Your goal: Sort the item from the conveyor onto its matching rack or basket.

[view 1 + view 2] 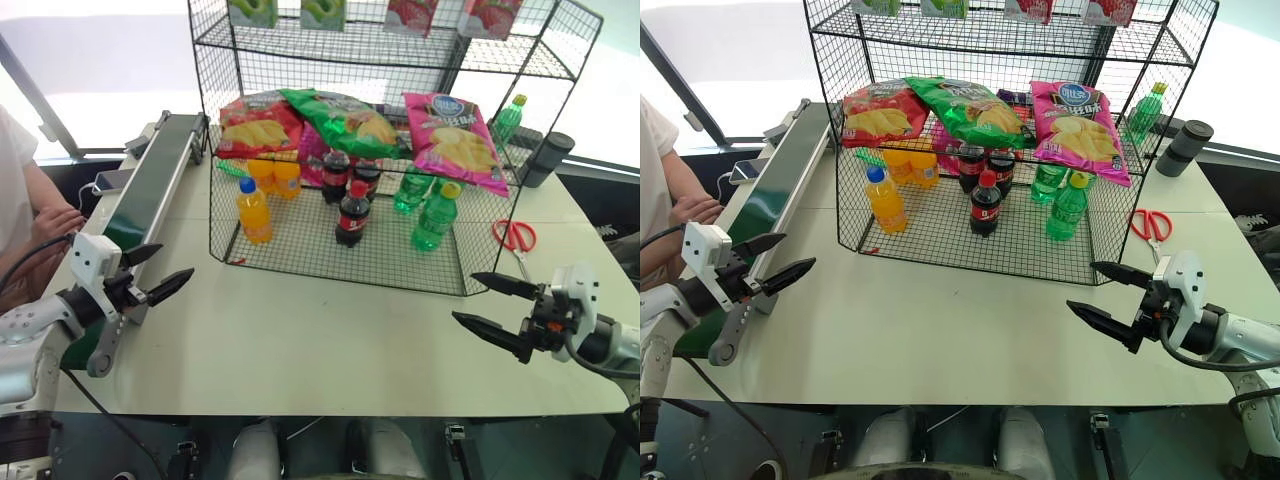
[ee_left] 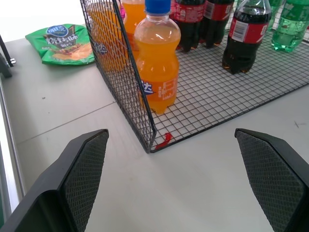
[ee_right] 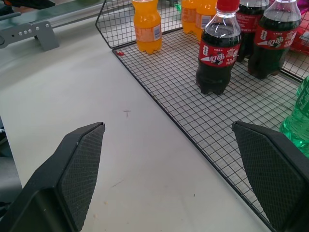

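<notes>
The chip bag (image 1: 455, 140) on the rack's middle tier is glossy magenta-pink, with a round blue logo and yellow chips printed on it. Beside it lie a green bag (image 1: 345, 120) and a red bag (image 1: 258, 125), both also showing yellow chips. The rack (image 1: 300, 262) is black wire grid. On its bottom tier stand orange bottles (image 1: 254, 211), one with a blue cap, dark cola bottles (image 1: 352, 213) with red labels and caps, and green bottles (image 1: 434, 217) with yellow caps. The belt (image 1: 150, 185) is dark green in a grey frame. The surface (image 1: 330, 345) is off-white. The scissors (image 1: 515, 238) have red handles. Each hand (image 1: 497, 307) has black fingers with cross-hatched pads (image 2: 87, 171).
</notes>
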